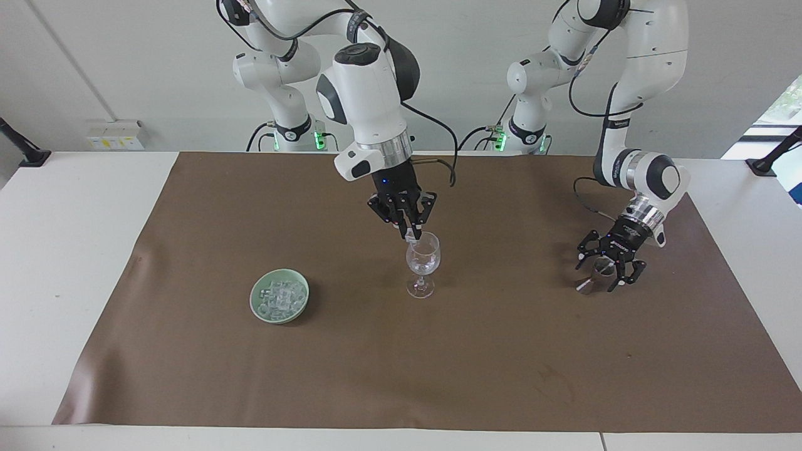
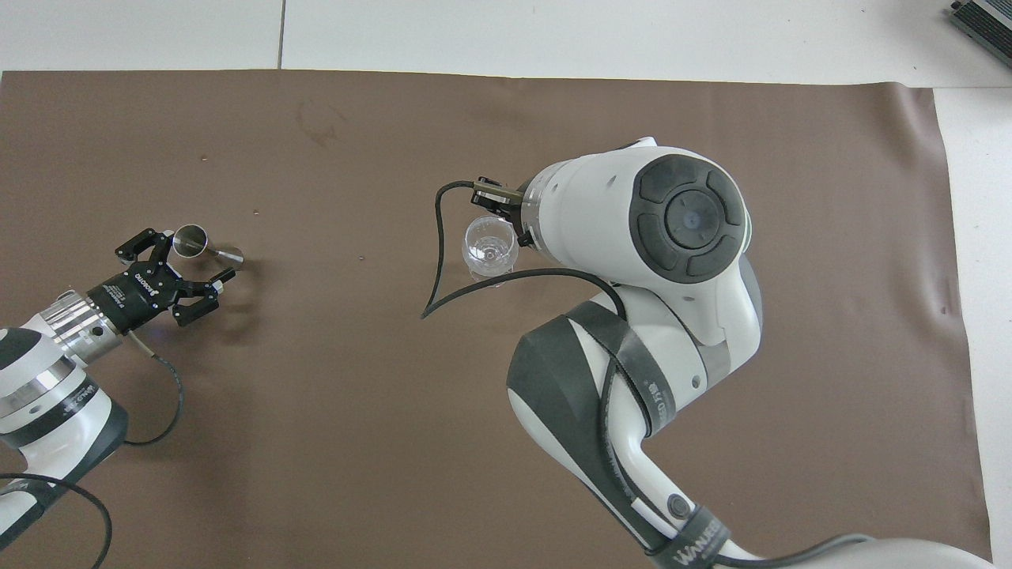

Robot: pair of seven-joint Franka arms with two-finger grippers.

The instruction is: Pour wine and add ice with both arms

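A clear wine glass (image 1: 423, 255) (image 2: 490, 246) stands mid-mat. My right gripper (image 1: 410, 234) hangs just over its rim, on the side farther from the robots, and is shut on one small clear ice cube (image 1: 413, 238). More ice is heaped in a green bowl (image 1: 279, 295) toward the right arm's end; the overhead view hides that bowl under the right arm. Toward the left arm's end, my left gripper (image 1: 606, 270) (image 2: 190, 262) sits low at the mat, open. A small metal measuring cup (image 1: 595, 275) (image 2: 194, 239) stands upright between its spread fingers.
A brown mat (image 1: 438, 376) covers most of the white table (image 1: 62, 250). The right arm's bulky wrist and a loose black cable (image 2: 435, 261) hang over the area around the glass.
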